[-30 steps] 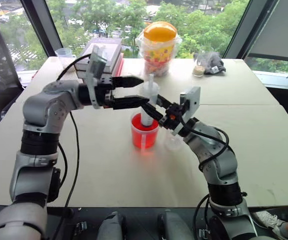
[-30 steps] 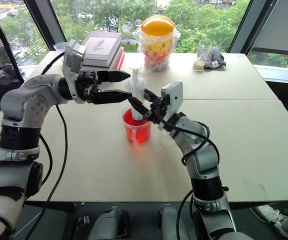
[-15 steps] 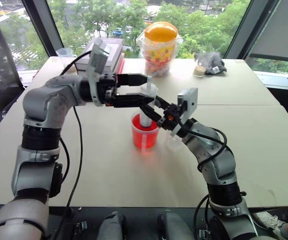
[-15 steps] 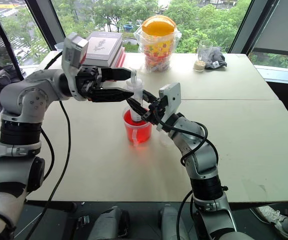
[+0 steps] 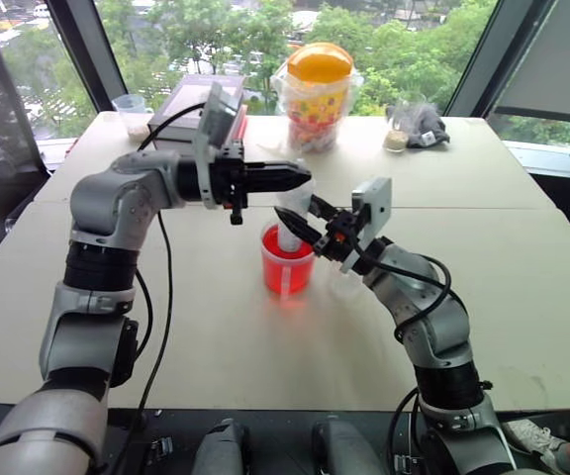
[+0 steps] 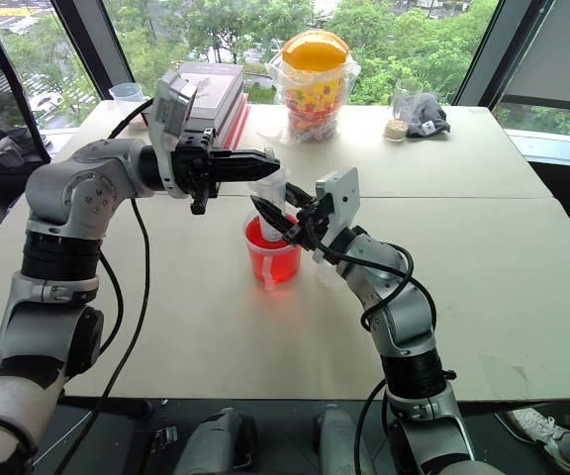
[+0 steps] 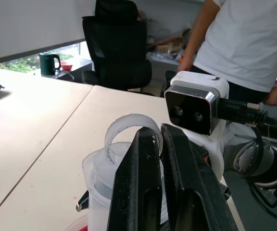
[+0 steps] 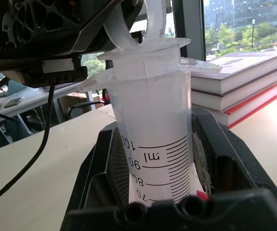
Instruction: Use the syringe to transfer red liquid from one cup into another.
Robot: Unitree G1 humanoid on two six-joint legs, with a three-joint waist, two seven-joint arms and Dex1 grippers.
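A clear syringe (image 6: 270,203) with printed scale marks stands upright, its long axis vertical, its lower end down inside the handled cup (image 6: 270,255) of red liquid (image 6: 265,259) at the middle of the table (image 6: 483,247). The right gripper (image 6: 277,220) reaches in from the robot's right and is clamped on the barrel. The left gripper (image 6: 265,160), pointing level from the robot's left, is nearest the top, its fingers (image 7: 150,192) pinched on the white plunger ring (image 7: 129,130)
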